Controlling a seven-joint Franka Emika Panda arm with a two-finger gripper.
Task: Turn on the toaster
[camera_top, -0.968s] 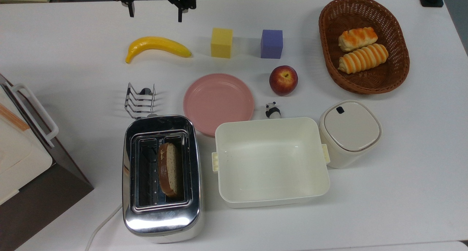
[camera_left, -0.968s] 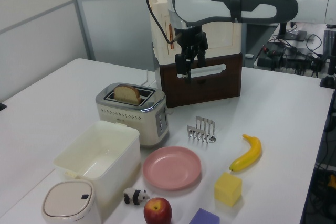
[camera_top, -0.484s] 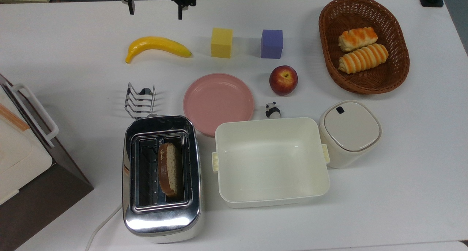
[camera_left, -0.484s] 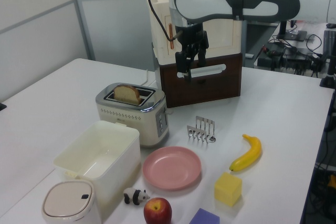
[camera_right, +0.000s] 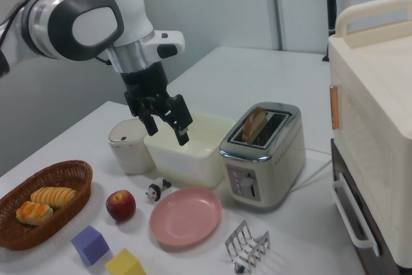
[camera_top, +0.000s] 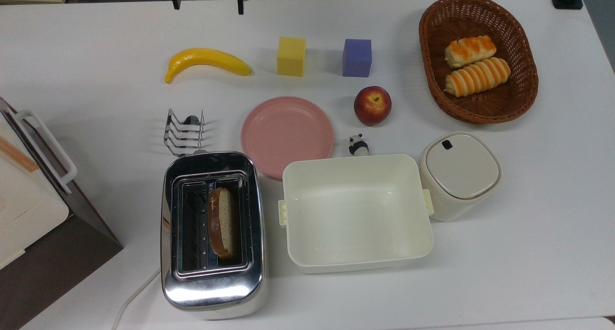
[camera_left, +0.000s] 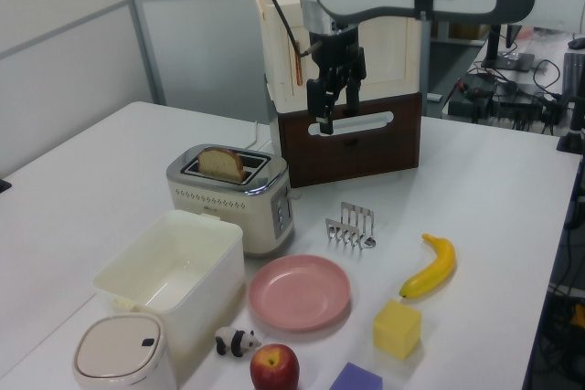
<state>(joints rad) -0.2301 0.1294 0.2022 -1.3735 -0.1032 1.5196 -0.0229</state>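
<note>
The chrome two-slot toaster (camera_top: pixel 211 291) stands near the front edge in the top view, its white cord trailing off the front left corner. A slice of bread (camera_top: pixel 222 222) stands upright in its right slot, sticking up above the top. The toaster (camera_left: pixel 228 196) also shows in the left view, and in the right view the toaster (camera_right: pixel 270 152) turns its button panel to the camera. My gripper (camera_top: pixel 208 3) hangs open and empty, high over the far table edge beyond the banana. The gripper (camera_left: pixel 331 118) and gripper (camera_right: pixel 166 130) are well clear of the toaster.
A wire toast rack (camera_top: pixel 184 132) and a pink plate (camera_top: pixel 287 133) lie just behind the toaster, and a cream tub (camera_top: pixel 355 262) sits beside it. Banana (camera_top: pixel 206 61), yellow cube (camera_top: pixel 291 56), purple cube (camera_top: pixel 357 57), apple (camera_top: pixel 372 105), bread basket (camera_top: pixel 432 94) and lidded container (camera_top: pixel 461 174) fill the rest. A white and brown box appliance (camera_top: pixel 29 210) stands on the top view's left.
The gripper has risen, still open, and in the top view it has slid toward the upper edge. Nothing on the table has moved.
</note>
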